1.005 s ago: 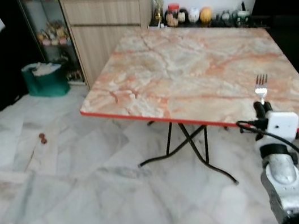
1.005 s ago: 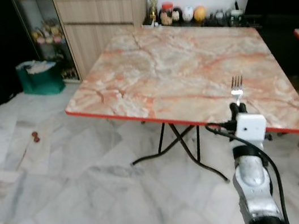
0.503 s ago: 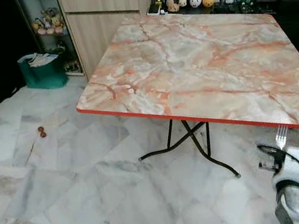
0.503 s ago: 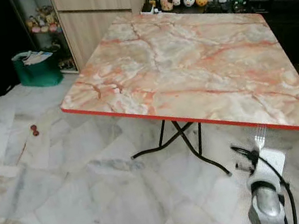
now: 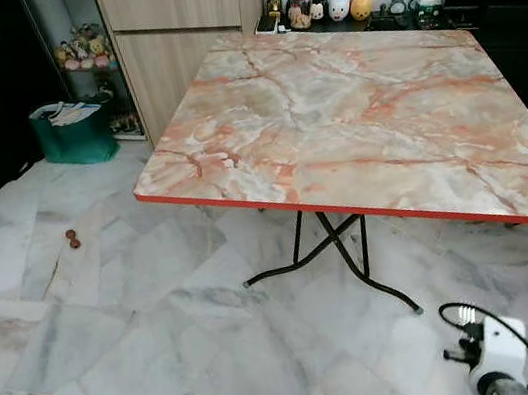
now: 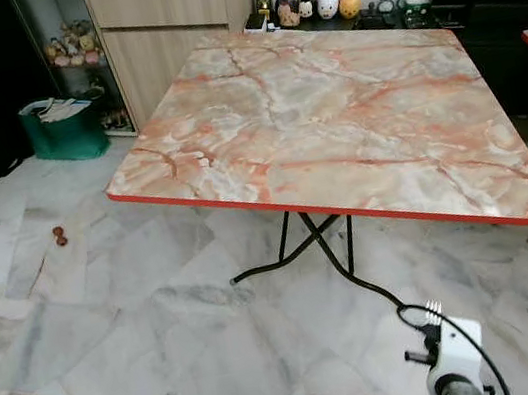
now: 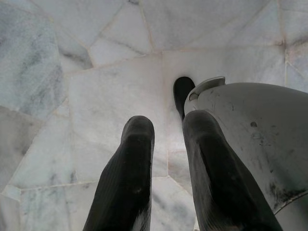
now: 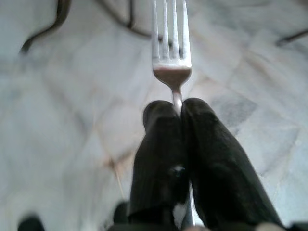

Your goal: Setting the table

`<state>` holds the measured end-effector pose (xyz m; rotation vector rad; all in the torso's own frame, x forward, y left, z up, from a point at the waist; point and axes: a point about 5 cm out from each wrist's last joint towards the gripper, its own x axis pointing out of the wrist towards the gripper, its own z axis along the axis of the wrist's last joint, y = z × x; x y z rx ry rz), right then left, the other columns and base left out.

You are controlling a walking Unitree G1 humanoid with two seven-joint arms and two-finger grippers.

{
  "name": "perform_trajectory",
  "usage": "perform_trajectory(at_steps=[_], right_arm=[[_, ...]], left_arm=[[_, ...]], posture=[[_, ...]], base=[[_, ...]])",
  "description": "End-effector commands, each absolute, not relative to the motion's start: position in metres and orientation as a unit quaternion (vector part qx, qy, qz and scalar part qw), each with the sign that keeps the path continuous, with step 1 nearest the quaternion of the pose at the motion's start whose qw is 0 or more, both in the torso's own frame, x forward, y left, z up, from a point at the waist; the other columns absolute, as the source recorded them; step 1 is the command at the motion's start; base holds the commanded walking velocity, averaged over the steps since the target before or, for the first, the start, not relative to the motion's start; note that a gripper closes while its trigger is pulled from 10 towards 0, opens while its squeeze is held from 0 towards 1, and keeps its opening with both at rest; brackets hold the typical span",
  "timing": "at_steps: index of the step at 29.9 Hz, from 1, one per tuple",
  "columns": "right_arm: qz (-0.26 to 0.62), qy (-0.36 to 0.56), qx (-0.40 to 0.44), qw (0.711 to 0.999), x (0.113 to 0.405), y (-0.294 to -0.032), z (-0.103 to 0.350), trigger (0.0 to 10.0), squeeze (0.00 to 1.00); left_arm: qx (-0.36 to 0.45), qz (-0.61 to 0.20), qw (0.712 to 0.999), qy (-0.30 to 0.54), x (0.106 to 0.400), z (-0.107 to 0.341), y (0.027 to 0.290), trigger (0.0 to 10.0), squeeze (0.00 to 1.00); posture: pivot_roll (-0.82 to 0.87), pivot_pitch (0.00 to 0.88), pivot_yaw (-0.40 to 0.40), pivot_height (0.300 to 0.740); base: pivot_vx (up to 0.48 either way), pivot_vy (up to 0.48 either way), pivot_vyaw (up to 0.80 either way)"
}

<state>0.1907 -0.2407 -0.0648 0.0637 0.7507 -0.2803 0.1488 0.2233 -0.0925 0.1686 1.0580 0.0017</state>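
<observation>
At the bottom right of the head views the right gripper [image 8: 177,113] sits low over the floor [image 5: 111,314], its fingers [image 8: 159,159] pinched on the neck of a fork [image 8: 171,48] whose tines point up past the tips. The left gripper [image 7: 166,127] hangs over pale tiles, fingers slightly apart and holding nothing. Above, across the frame's centre and right, stands the table [image 5: 353,122]; a cabinet [image 5: 182,39] is at the upper left.
</observation>
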Motion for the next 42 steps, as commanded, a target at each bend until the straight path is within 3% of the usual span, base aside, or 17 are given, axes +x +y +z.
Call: perform_trajectory(at_steps=[1,9,18,23,42], right_arm=[[-0.096,0.400,-0.005,0.911,0.182,-0.236,-0.072,10.0,0.00],[-0.023,0.456,-0.063,0.887,0.167,-0.226,-0.083,10.0,0.00],[-0.034,0.463,-0.032,0.885,0.161,-0.222,-0.086,10.0,0.00],[-0.095,0.468,0.016,0.879,0.157,-0.234,-0.086,10.0,0.00],[-0.102,0.499,0.051,0.859,0.142,-0.227,-0.095,10.0,0.00]], left_arm=[[0.079,-0.007,0.855,0.512,0.147,-0.094,0.219,10.0,0.00],[0.081,-0.006,0.855,0.512,0.148,-0.094,0.220,10.0,0.00],[0.078,-0.001,0.856,0.512,0.148,-0.094,0.221,10.0,0.00],[0.072,0.005,0.857,0.510,0.148,-0.093,0.222,10.0,0.00],[0.027,0.047,0.866,0.496,0.147,-0.092,0.227,10.0,0.00]], posture=[[0.09,0.000,-0.069,0.727],[0.07,0.000,-0.059,0.727],[0.08,0.000,-0.058,0.727],[0.08,0.000,-0.054,0.727],[0.07,0.000,-0.050,0.727]], base=[[0.000,0.000,0.00],[0.000,0.000,0.00],[0.000,0.000,0.00],[0.000,0.000,0.00],[0.000,0.000,0.00]])
